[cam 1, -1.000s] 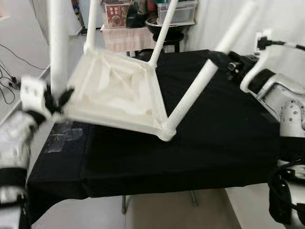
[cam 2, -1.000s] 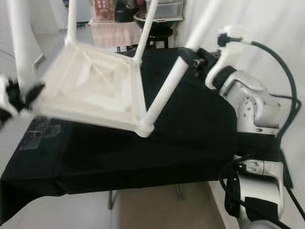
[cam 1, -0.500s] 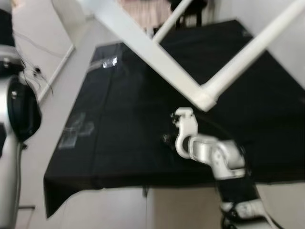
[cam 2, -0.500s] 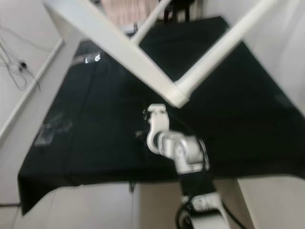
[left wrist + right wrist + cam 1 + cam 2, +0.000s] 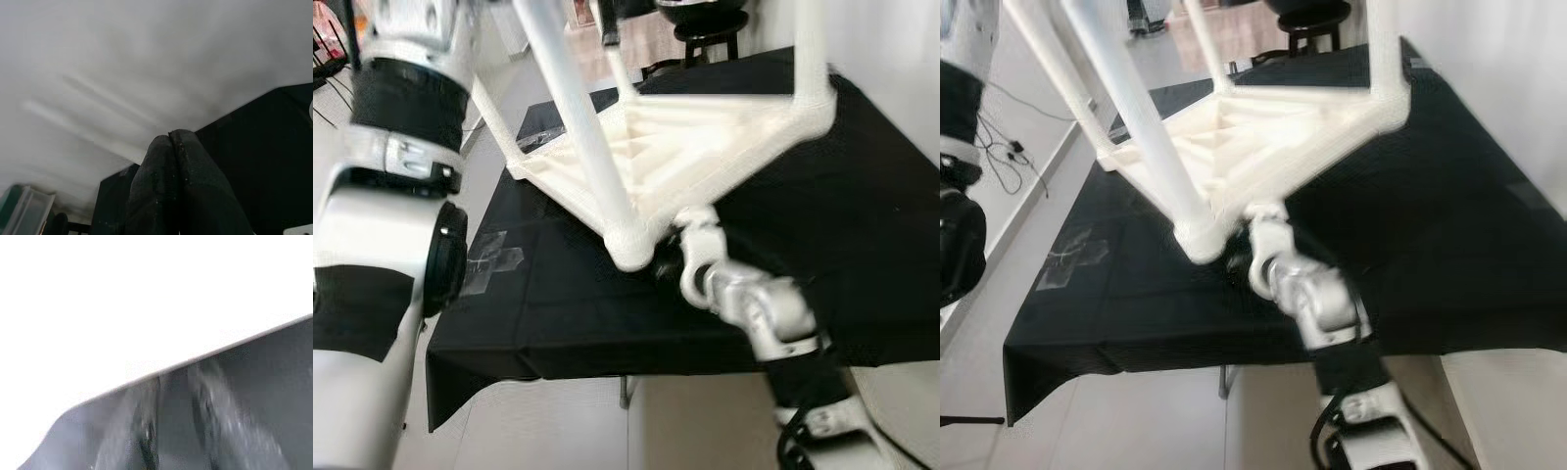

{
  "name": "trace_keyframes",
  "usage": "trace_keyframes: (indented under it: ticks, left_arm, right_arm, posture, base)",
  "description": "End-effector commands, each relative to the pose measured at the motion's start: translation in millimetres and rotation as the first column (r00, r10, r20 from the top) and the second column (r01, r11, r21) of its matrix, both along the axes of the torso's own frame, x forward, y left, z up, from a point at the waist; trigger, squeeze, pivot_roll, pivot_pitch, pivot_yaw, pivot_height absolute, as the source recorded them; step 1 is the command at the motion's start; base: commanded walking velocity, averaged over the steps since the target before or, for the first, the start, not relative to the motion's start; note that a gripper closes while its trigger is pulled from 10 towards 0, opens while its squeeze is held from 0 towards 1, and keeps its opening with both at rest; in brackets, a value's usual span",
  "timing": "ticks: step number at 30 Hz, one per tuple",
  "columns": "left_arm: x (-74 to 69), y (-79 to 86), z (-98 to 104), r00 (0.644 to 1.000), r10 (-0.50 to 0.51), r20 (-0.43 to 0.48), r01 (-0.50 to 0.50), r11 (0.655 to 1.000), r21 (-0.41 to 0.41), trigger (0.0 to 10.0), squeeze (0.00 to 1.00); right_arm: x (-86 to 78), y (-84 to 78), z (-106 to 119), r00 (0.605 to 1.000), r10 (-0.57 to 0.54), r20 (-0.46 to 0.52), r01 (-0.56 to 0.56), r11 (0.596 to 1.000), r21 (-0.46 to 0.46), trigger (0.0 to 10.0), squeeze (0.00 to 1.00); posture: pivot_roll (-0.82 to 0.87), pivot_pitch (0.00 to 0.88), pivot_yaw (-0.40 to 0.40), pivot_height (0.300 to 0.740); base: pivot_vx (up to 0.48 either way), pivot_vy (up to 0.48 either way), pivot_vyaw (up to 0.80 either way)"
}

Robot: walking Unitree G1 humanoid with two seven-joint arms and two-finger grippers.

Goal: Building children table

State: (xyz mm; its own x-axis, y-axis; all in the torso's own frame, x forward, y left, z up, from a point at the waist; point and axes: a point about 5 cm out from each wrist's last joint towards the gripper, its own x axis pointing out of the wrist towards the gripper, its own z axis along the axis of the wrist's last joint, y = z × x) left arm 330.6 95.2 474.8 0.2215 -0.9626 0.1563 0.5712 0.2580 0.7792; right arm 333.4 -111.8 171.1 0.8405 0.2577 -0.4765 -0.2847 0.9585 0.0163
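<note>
Plastic is my guess for this little white table [image 5: 705,147]: stiff, light for its bulk, but awkward, with smooth round legs that could twist or slip in a two-finger pinch, so I'd take it low on a leg next to a corner joint, or by the apron edge, rather than far out on a leg. Going left to right: the left arm [image 5: 382,245] is raised high on the left, and in its wrist view the left gripper [image 5: 178,186] has its two black fingers pressed together with nothing visible between them. Then the table itself, upside down and tilted over the black cloth [image 5: 862,225], ribbed underside facing up, legs [image 5: 573,117] poking toward the camera, near corner [image 5: 631,245] lowest. Right under that corner sits the right arm [image 5: 744,299]; the right gripper's [image 5: 176,421] wrist view is too blurred and washed out, so I can't tell if it grips anything.
</note>
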Motion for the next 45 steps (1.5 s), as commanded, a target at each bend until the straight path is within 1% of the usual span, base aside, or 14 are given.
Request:
trace_keyframes:
  ticks: [1, 2, 3, 5, 6, 16, 17, 18, 19, 26, 33, 37, 39, 45]
  left_arm:
    - [-0.5, 16.5, 1, 1.0, 0.03, 0.004, -0.03, 0.999, -0.02, 0.0, 0.0]
    - [-0.5, 16.5, 1, 1.0, 0.03, 0.004, -0.03, 0.999, -0.02, 0.0, 0.0]
    - [-2.9, 36.9, 0, 0.997, 0.074, -0.01, -0.075, 0.988, -0.132, 3.5, 0.0]
    - [-5.0, 46.1, -1, 0.996, 0.089, -0.019, -0.091, 0.977, -0.191, 4.7, 0.0]
    - [-7.2, 55.7, -3, 0.994, 0.106, -0.03, -0.11, 0.963, -0.246, 10.0, 0.0]
    - [-21.7, 86.4, -27, 0.984, 0.142, -0.105, -0.174, 0.89, -0.421, 10.0, 0.0]
    - [-25.2, 90.2, -36, 0.98, 0.15, -0.129, -0.193, 0.872, -0.45, 10.0, 0.46]
    - [-25.2, 90.2, -36, 0.98, 0.15, -0.129, -0.193, 0.872, -0.45, 10.0, 0.46]
    - [-29.3, 92.9, -48, 0.974, 0.161, -0.16, -0.219, 0.852, -0.477, 10.0, 1.0]
    - [-51.2, 100.7, -108, 0.925, 0.17, -0.339, -0.34, 0.77, -0.54, 10.0, 1.0]
    - [-64.7, 111.9, -189, 0.751, 0.384, -0.537, -0.645, 0.599, -0.475, 10.0, 1.0]
    - [-62.4, 106.7, -210, 0.665, 0.452, -0.594, -0.737, 0.526, -0.425, 10.0, 1.0]
    - [-62.4, 106.7, -210, 0.665, 0.452, -0.594, -0.737, 0.526, -0.425, 10.0, 1.0]
    - [-59.5, 96.2, -236, 0.523, 0.557, -0.645, -0.85, 0.396, -0.347, 10.0, 1.0]
  right_arm:
    - [2.3, 9.1, 14, 0.997, 0.025, 0.066, -0.027, 0.999, 0.029, 10.0, 0.0]
    - [2.3, 9.1, 14, 0.997, 0.025, 0.066, -0.027, 0.999, 0.029, 10.0, 0.0]
    - [3.1, 4.2, 13, 0.998, 0.009, 0.07, -0.009, 1.0, 0.004, 10.0, 0.0]
    - [2.5, 3.6, 11, 0.998, 0.005, 0.07, -0.005, 1.0, -0.01, 10.0, 0.0]
    - [1.7, 3.9, 8, 0.998, 0.005, 0.067, -0.004, 1.0, -0.026, 10.0, 0.0]
    - [8.7, -1.8, 14, 0.99, 0.004, 0.14, 0.006, 0.998, -0.066, 10.0, 0.0]
    - [10.8, -2.9, 17, 0.987, 0.008, 0.16, 0.003, 0.998, -0.067, 10.0, 0.0]
    - [10.8, -2.9, 17, 0.987, 0.008, 0.16, 0.003, 0.998, -0.067, 10.0, 0.0]
    - [12.3, -4.0, 18, 0.984, 0.011, 0.175, 0.001, 0.998, -0.07, 10.0, 0.0]
    - [16.4, -6.3, 24, 0.968, 0.059, 0.243, -0.028, 0.991, -0.131, 10.0, 0.0]
    - [17.1, 12.0, 28, 0.933, 0.207, 0.293, -0.145, 0.965, -0.221, 10.0, 0.0]
    - [10.5, 28.3, 28, 0.914, 0.282, 0.291, -0.225, 0.95, -0.216, 10.0, 0.0]
    - [10.5, 28.3, 28, 0.914, 0.282, 0.291, -0.225, 0.95, -0.216, 10.0, 0.0]
    - [-12.8, 71.0, 33, 0.855, 0.431, 0.289, -0.407, 0.902, -0.143, 10.0, 0.0]
  posture:
    - [-0.04, 0.078, 0.183, 0.74]
    - [-0.04, 0.078, 0.183, 0.74]
    - [-0.04, 0.071, 0.165, 0.74]
    - [-0.05, 0.069, 0.162, 0.74]
    - [-0.05, 0.064, 0.156, 0.74]
    - [-0.05, 0.069, 0.141, 0.74]
    - [-0.05, 0.07, 0.138, 0.74]
    - [-0.05, 0.07, 0.138, 0.74]
    - [-0.05, 0.069, 0.136, 0.74]
    - [-0.04, 0.059, 0.127, 0.74]
    - [-0.03, 0.04, 0.11, 0.74]
    - [-0.04, 0.032, 0.11, 0.74]
    - [-0.04, 0.032, 0.11, 0.74]
    - [-0.04, 0.026, 0.105, 0.74]
  base:
    - [0.0, 0.0, 0.0]
    - [0.0, 0.0, 0.0]
    - [0.0, 0.0, 0.0]
    - [0.0, 0.0, 0.0]
    - [0.0, 0.0, 0.0]
    - [0.0, 0.0, 0.0]
    - [0.0, 0.0, 0.0]
    - [0.0, 0.0, 0.0]
    - [0.0, 0.0, 0.0]
    - [0.0, 0.0, 0.0]
    - [0.0, 0.0, 0.0]
    - [0.0, 0.0, 0.0]
    - [0.0, 0.0, 0.0]
    - [0.0, 0.0, 0.0]
